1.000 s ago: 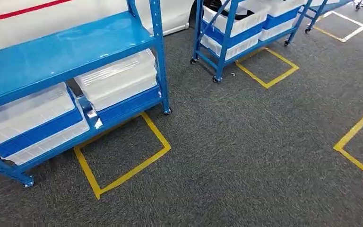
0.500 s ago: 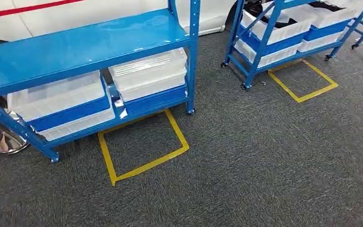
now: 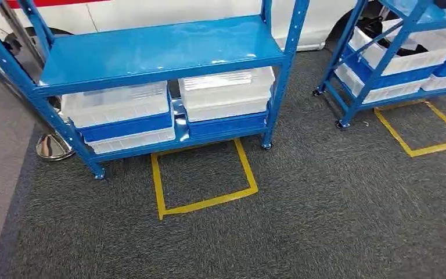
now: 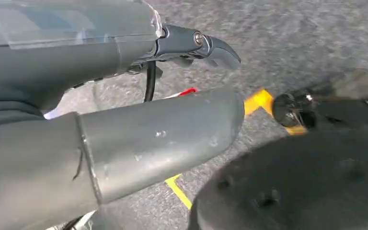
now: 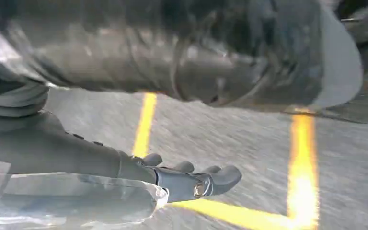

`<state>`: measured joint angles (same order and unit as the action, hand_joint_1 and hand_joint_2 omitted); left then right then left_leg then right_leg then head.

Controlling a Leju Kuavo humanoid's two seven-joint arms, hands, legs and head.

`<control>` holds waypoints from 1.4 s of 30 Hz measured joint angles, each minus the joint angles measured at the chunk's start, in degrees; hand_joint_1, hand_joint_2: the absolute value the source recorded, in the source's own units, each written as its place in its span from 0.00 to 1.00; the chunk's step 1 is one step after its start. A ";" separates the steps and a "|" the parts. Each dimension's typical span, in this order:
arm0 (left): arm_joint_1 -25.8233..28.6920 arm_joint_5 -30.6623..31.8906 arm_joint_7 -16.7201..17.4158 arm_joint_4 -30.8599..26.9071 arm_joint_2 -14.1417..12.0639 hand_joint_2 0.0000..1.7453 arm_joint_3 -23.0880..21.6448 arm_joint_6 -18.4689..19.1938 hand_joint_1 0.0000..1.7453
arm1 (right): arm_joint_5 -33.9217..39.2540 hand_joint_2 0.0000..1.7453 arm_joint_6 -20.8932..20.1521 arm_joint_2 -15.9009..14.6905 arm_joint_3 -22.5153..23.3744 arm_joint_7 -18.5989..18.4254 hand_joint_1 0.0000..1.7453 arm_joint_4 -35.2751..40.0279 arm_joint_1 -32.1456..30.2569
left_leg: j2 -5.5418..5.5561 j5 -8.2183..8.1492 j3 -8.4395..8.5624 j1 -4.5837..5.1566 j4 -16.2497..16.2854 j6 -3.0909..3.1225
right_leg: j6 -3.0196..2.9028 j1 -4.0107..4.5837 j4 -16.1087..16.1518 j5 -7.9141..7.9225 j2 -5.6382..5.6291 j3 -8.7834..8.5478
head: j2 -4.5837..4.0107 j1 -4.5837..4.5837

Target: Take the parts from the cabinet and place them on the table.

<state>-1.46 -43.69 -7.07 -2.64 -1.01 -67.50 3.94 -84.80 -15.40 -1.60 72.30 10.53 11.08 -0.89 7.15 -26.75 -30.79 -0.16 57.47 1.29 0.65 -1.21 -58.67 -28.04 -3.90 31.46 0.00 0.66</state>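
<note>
Ahead, blue cabinet (image 3: 157, 49) stood at 12 o'clock, white bins (image 3: 168, 102) on its lower shelf. Left hand (image 4: 124, 115) and right hand (image 5: 191, 179) empty, fingers extended.

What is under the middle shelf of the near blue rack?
Under the shelf sit two white bins on blue trays, with another white bin lower left. The shelf hides whatever the bins hold.

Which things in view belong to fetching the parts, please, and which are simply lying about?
For the job:
- near blue metal shelving rack
- white plastic bins on its lower shelf

Lying about:
- yellow tape square on the carpet
- second blue rack with bins
- shiny metal stand base
</note>
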 joint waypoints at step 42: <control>1.83 -1.92 5.95 -2.03 -2.71 0.00 1.75 -1.77 0.00 | 65.33 0.00 -33.12 21.14 -39.15 -44.67 0.00 93.07 -44.35 | -6.80 -5.23 -4.09 -0.62 11.51 -2.60 | -2.22 0.49 0.21 -0.62 5.21 -1.15 | 0.00 -0.59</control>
<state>0.37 -45.62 -1.11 -4.68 -3.71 -65.75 2.16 -19.48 -48.52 19.54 33.16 -34.14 104.15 -45.24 0.35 -31.98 -34.88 -0.78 68.97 -1.31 -1.58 -0.73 -58.46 -28.66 1.31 30.30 0.00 0.07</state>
